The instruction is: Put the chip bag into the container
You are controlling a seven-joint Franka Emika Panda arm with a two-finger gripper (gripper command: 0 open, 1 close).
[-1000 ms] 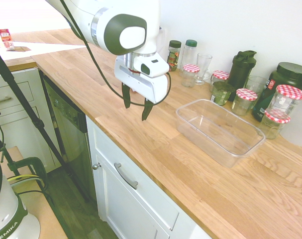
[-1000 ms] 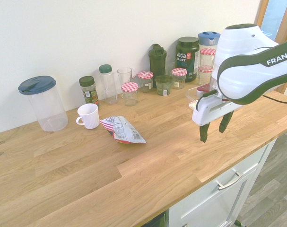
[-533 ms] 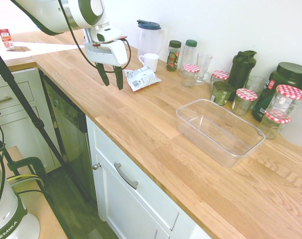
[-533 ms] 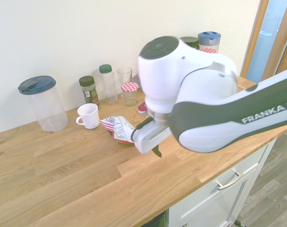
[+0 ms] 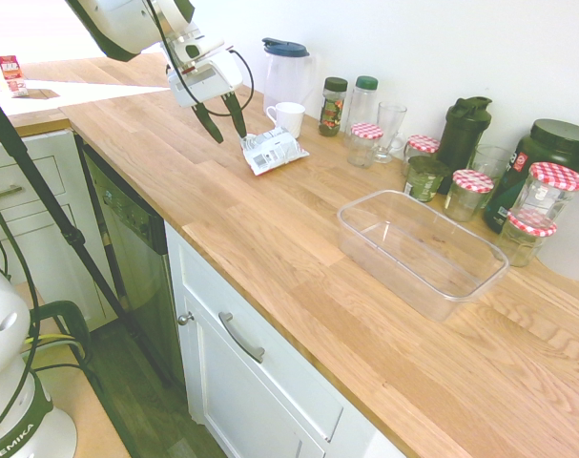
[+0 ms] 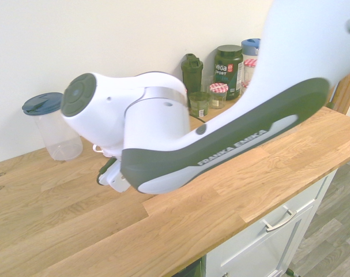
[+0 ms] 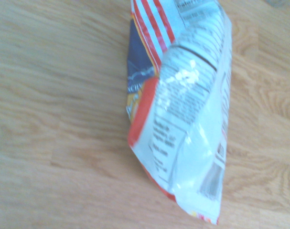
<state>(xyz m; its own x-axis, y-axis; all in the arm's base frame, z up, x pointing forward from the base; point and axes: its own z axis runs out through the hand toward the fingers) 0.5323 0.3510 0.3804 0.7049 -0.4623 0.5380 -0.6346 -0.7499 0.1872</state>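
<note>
The gripper is hanging with its dark fingers spread and empty, just beside the crinkly white-silver foil chip bag lying flat on the wooden counter. The bag is lying slightly toward the large clear rectangular plastic container, which is sitting well apart along the counter.

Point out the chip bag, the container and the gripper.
chip bag (image 5: 273, 150): first exterior view, middle of its printed face.
container (image 5: 365, 204): first exterior view, its near-left rim.
gripper (image 5: 226, 124): first exterior view, midway between its fingertips.
</note>
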